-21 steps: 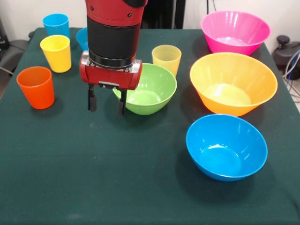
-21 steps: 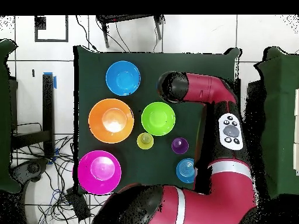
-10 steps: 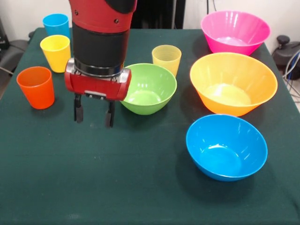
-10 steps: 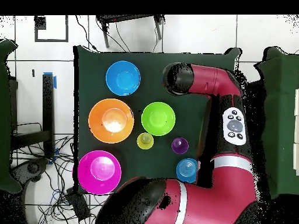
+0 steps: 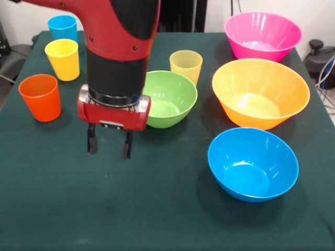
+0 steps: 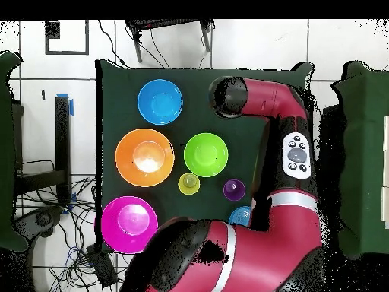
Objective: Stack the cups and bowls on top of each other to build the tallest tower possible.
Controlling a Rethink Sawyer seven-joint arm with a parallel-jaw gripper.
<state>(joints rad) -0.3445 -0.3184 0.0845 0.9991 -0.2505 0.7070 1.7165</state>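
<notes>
The red and black gripper (image 5: 109,145) hangs empty with fingers apart over bare cloth, beside the translucent green plastic bowl (image 5: 166,99).

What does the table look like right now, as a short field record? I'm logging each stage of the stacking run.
gripper: gripper open, empty, fingers pointing down above bare green cloth
nearest bowl: medium green translucent plastic bowl, beside the gripper
other bowls: medium blue plastic bowl, large orange-yellow plastic bowl, large pink plastic bowl, all separate
cups: orange tumbler, yellow tumbler, blue tumbler, pale yellow-green tumbler, upright
stacking: none yet
</notes>
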